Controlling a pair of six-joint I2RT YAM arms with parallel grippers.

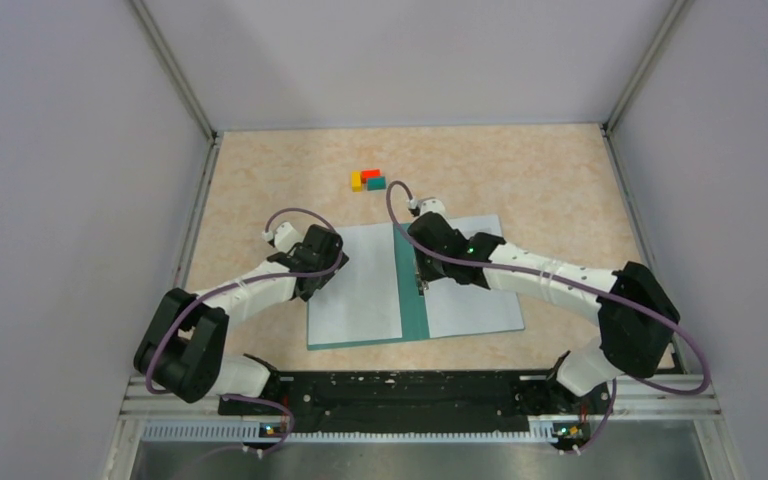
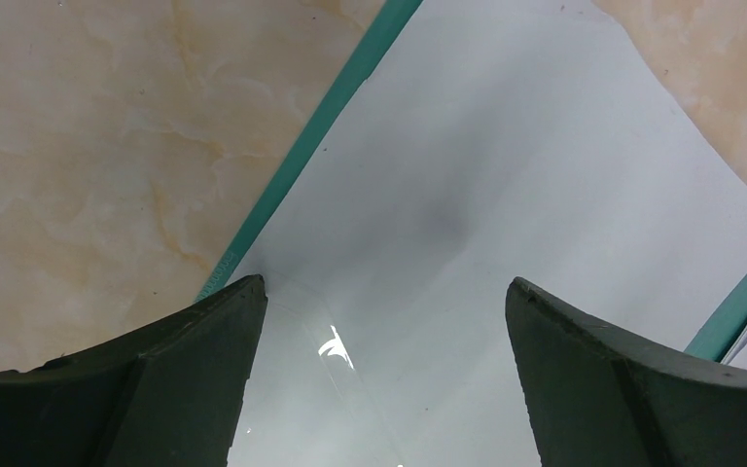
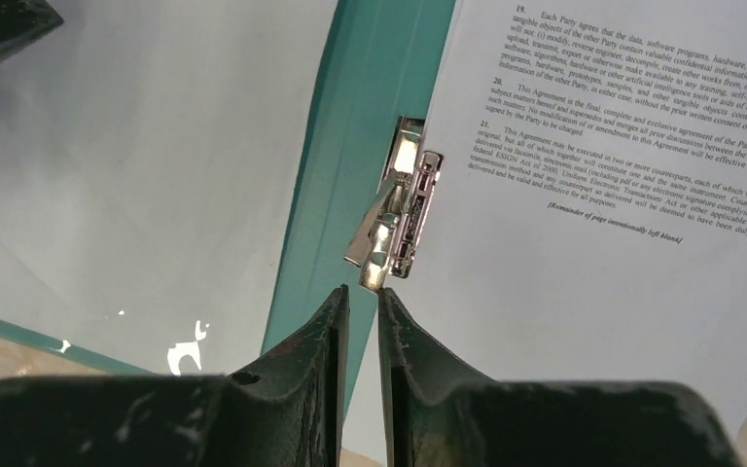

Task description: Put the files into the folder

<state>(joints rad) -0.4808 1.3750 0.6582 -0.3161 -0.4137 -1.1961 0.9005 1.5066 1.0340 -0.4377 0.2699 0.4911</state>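
Folder (image 1: 405, 322) lying open on desk (image 1: 560, 180), lever of spine clip (image 3: 399, 219) raised. Printed files (image 3: 593, 243) just right of clip, pale sheet (image 2: 467, 195) left of it. Right fingers (image 3: 321, 341) narrowed to 1 slit above clip's lever; not gripping it. Left fingers (image 2: 204, 331) spread wide, well left of clip. Judged: clamping step in hand. Next: seat sheet edge under clip, press lever flat without skewing paper.

Printed sheet (image 3: 622, 195), white, sm. black type. Numbered clauses 19, 20, 21.
- cl. 19: "Each Party agrees that the data, software programs, hardware…"
- cl. 20: "This Agreement is the final, complete and exclusive agreement…"
- last line: "[Remainder of page intentionally left blank]"
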